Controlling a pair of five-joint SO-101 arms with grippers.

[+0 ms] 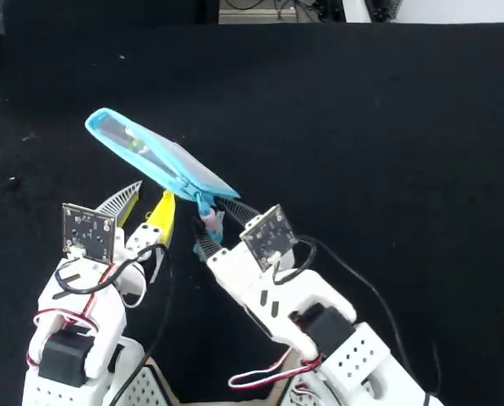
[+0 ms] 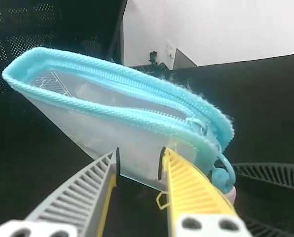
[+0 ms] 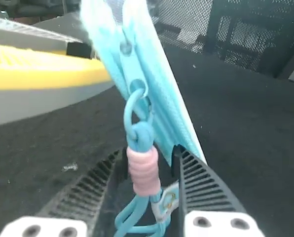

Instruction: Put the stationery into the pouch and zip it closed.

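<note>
Step in hand, by my read: the zip stage, not loading. The pouch (image 1: 155,156) is standing by itself in front of the two arms, held by neither.

Left gripper (image 2: 139,158) is part open at the pouch, w/ the grey and yellow fingers apart in front of the clear side panel, so it doesn't act as the anchor yet. Right gripper (image 3: 147,158) is at the near-right corner, fingers part open around the zip pull (image 3: 136,106), w/ its pink bead (image 3: 143,168) sitting btwn the pads. No firm bite yet.

Slider (image 2: 199,126) sits at the near-right end of the zip, just beside the pull ring. Can't tell if the teeth are meshed along the whole length. Smth greenish (image 1: 135,142) shows thru the clear side, prob. stationery already inside; can't make out more.

Next move, as a judgement: if the mouth is open, the right arm needs to close on the zip pull, then make a straight pull along the zip line toward the far-left end, while the left takes hold and keeps the fabric taut. Risks: the bead slipping out of the pads, the thin edge sliding from the left's pinch, or the pouch folding instead of the slider running. If the zip is shut at this end, what's left is backing the arms away.
</note>
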